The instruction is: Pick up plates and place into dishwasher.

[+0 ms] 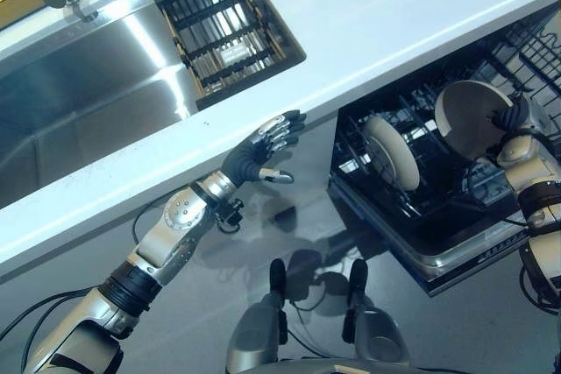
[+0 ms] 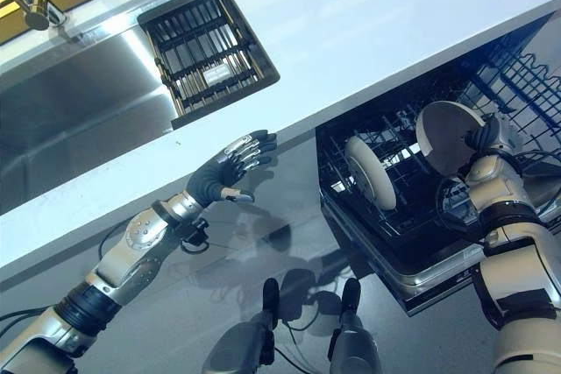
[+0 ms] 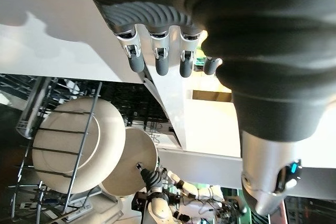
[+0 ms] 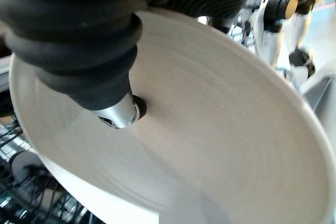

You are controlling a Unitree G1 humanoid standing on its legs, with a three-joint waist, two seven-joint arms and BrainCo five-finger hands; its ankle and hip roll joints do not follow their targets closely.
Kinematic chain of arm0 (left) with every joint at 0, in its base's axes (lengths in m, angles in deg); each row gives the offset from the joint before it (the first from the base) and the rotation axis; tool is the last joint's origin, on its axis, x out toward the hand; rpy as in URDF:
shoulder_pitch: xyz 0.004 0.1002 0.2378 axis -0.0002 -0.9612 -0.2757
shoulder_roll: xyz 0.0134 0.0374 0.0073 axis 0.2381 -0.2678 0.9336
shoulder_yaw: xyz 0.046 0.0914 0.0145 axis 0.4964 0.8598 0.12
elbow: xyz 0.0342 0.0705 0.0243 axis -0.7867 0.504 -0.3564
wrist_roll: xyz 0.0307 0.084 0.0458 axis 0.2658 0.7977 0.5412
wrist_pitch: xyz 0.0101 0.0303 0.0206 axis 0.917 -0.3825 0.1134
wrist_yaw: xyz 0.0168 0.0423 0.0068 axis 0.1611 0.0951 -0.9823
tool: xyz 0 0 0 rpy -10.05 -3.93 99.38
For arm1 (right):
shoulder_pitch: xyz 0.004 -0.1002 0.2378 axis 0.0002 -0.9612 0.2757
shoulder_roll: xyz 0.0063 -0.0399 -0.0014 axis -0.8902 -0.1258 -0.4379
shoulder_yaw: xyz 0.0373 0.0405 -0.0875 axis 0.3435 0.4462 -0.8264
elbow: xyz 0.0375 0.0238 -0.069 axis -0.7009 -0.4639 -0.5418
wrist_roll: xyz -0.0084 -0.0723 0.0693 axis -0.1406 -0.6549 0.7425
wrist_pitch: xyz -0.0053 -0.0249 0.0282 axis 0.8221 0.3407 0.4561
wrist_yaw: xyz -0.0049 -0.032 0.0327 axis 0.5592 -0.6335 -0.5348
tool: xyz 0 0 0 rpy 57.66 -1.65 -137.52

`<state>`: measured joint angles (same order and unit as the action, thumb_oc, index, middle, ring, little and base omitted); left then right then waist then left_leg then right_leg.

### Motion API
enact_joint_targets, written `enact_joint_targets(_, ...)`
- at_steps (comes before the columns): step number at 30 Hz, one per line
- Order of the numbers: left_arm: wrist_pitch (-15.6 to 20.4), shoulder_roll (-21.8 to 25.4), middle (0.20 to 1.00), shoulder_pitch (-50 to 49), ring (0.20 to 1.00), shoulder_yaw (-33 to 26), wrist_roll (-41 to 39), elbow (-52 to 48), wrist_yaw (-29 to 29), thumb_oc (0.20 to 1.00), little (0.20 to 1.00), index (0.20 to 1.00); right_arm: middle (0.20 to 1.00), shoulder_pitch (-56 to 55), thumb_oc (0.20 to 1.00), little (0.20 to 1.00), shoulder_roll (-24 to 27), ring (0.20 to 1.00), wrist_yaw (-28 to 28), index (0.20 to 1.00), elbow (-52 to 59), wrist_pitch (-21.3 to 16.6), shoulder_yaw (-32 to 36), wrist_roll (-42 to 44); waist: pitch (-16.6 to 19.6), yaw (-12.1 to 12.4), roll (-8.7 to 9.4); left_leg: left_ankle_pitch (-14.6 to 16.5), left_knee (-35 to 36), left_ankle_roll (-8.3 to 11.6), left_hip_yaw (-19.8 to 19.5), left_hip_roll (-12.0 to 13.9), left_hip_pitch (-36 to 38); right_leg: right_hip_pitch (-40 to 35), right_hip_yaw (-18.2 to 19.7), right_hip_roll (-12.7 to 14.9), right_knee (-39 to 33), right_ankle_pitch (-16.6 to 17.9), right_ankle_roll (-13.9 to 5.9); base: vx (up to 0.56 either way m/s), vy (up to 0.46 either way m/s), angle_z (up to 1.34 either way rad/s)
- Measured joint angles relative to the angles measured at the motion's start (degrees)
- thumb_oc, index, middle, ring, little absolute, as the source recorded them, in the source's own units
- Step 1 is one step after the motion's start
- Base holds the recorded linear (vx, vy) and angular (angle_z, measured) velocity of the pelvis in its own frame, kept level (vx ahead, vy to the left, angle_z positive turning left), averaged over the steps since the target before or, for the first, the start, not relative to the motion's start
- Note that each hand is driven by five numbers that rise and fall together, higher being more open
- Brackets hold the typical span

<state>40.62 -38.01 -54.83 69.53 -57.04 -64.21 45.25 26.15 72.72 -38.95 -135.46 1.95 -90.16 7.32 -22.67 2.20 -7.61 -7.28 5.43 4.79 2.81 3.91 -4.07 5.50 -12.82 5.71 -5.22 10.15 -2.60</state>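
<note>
white countertop point(image 1: 377, 15) runs over a steel sink point(image 1: 79, 102) on the left and an open dishwasher point(image 1: 438, 216) on the right. our right hand point(image 1: 517, 120) is pinching a pale plate point(image 1: 469, 116) above the rack; another plate point(image 1: 392, 152) stands in it. our left hand point(image 1: 267, 148) hangs relaxed, fingers spread, near the counter edge.

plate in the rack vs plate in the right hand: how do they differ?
The racked plate stands on edge between the tines of the dishwasher rack, free of any hand; the held plate is gripped by the right hand above the rack, not yet seated. The held plate sits further to the robot's right. Both are round, pale and upright.
</note>
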Motion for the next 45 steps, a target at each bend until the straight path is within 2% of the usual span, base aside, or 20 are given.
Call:
enact_joint_targets(10, 1.1, 0.0, 1.0, 0.0, 1.0, 0.0, -1.7, -0.5, 0.5, 1.0, 1.0, 1.0, 0.2, 1.5, 0.2, 0.2, -0.4, 0.2, -8.3, 0.2, -2.2, -1.7, 0.1, 3.9, -1.4, 0.2, -0.16, -0.1, 0.0, -0.09, 0.1, -0.2, -0.7, 0.7, -0.3, 0.2, 0.0, 0.1, -0.01, 0.0, 0.0, 0.0)
enact_joint_targets(11, 1.1, 0.0, 1.0, 0.0, 1.0, 0.0, -1.7, -0.5, 0.6, 1.0, 1.0, 1.0, 0.548, 2.0, 0.548, 0.548, -0.4, 0.548, -9.0, 0.548, -2.8, -1.7, 0.1, 4.5, -1.6, 0.2, -0.22, -0.1, 0.0, -0.07, 0.1, -0.2, -0.7, 0.7, -0.3, 0.2, 0.0, 0.1, -0.01, 0.0, 0.0, 0.0)
enact_joint_targets(12, 1.1, 0.0, 1.0, 0.0, 1.0, 0.0, -1.7, -0.5, 0.7, 1.0, 1.0, 1.0, 1.0, 2.3, 1.0, 1.0, -0.3, 1.0, -9.8, 1.0, -3.1, -1.6, 0.1, 4.8, -1.6, 0.2, -0.22, 0.0, 0.0, -0.07, 0.1, -0.1, -0.7, 0.7, -0.3, 0.1, 0.0, 0.1, -0.01, 0.0, 0.033, 0.0)
enact_joint_targets(15, 1.1, 0.0, 1.0, 0.0, 1.0, 0.0, -1.7, -0.5, 1.0, 1.0, 1.0, 1.0, 1.0, 2.4, 1.0, 1.0, -0.4, 1.0, -10.6, 1.0, -3.7, -1.6, 0.1, 8.1, -1.7, 0.1, -0.21, 0.0, 0.0, -0.06, 0.2, -0.2, -0.7, 0.8, -0.3, 0.2, 0.0, 0.1, -0.01, 0.01, 0.069, 0.0)
enact_joint_targets(18, 1.4, 0.0, 1.0, 0.0, 1.0, 0.0, -1.8, -0.5, 1.2, 1.0, 1.0, 1.0, 1.0, 2.3, 1.0, 1.0, -0.7, 1.0, -8.0, 1.0, -3.6, -1.5, 2.9, 13.2, -1.7, 0.0, -0.17, 0.0, 0.0, -0.06, 0.2, -0.3, -0.6, 0.7, -0.2, 0.3, 0.0, 0.1, -0.03, 0.02, 0.119, -0.01)
enact_joint_targets(23, 1.6, -0.3, 1.0, 0.0, 1.0, 0.3, -2.2, -0.5, 1.3, 1.0, 1.0, 1.0, 1.0, 1.8, 1.0, 1.0, -0.7, 1.0, 0.4, 1.0, -3.4, -1.8, 11.3, 18.0, -1.8, 0.0, -0.03, -0.2, -0.3, -0.27, 0.5, -0.6, 0.0, 0.2, 0.0, 0.5, 0.1, 0.2, -0.14, 0.01, 0.154, -0.01)
enact_joint_targets(29, 2.2, -2.7, 1.0, 1.1, 1.0, 4.9, -2.1, -0.5, -0.5, 1.0, 1.0, 1.0, 1.0, -1.5, 1.0, 1.0, -1.3, 1.0, 13.2, 1.0, -3.6, -2.5, 18.4, 19.8, -2.6, -0.1, 0.54, 0.6, -1.2, -0.72, 1.6, -0.9, 2.1, -0.8, 0.2, 1.1, 1.8, -0.2, -0.31, -0.03, 0.127, -0.08)
enact_joint_targets(32, 2.2, -4.4, 1.0, 2.8, 1.0, 7.2, -1.7, -0.5, -1.9, 1.0, 1.0, 1.0, 1.0, -1.6, 1.0, 1.0, -1.5, 1.0, 17.1, 1.0, -5.2, -2.8, 19.8, 19.5, -3.7, -1.1, 0.97, 3.9, -7.6, -1.1, 1.7, -1.0, 1.2, -0.7, 0.5, 2.0, 6.6, -3.0, -0.59, 0.0, 0.097, 0.0)
enact_joint_targets(36, 2.3, -5.1, 1.0, 4.3, 1.0, 8.5, -1.6, -0.3, -2.9, 1.0, 1.0, 1.0, 1.0, -1.7, 1.0, 1.0, -2.0, 1.0, 19.1, 1.0, -5.7, -3.0, 20.9, 19.7, -4.3, -1.7, 1.97, 8.6, -16.7, -1.75, 2.0, -1.1, -1.6, 3.1, 0.8, 3.9, 17.5, -8.4, -0.55, -0.01, 0.054, -0.05)
enact_joint_targets(39, 2.7, -5.8, 1.0, 5.1, 1.0, 8.6, -1.5, 1.3, -3.3, 1.0, 1.0, 1.0, 1.0, -1.7, 1.0, 1.0, -2.3, 1.0, 17.1, 1.0, -6.3, -2.9, 20.9, 23.1, -4.7, -1.6, 2.55, 12.5, -25.4, -2.28, 1.9, -1.2, -6.2, 7.9, 1.5, 5.5, 26.2, -12.4, 0.13, -0.02, 0.042, 0.02)
enact_joint_targets(45, 3.2, -5.8, 1.0, 5.3, 1.0, 8.6, -1.5, 3.3, -4.0, 1.0, 1.0, 1.0, 1.0, -1.7, 1.0, 1.0, -4.3, 1.0, 9.9, 1.0, -10.2, -2.7, 20.9, 31.0, -5.7, -1.4, 2.62, 19.8, -40.8, -3.56, 1.7, -1.7, -13.7, 14.7, 3.1, 8.5, 40.5, -18.7, -0.67, 0.0, 0.008, 0.03)
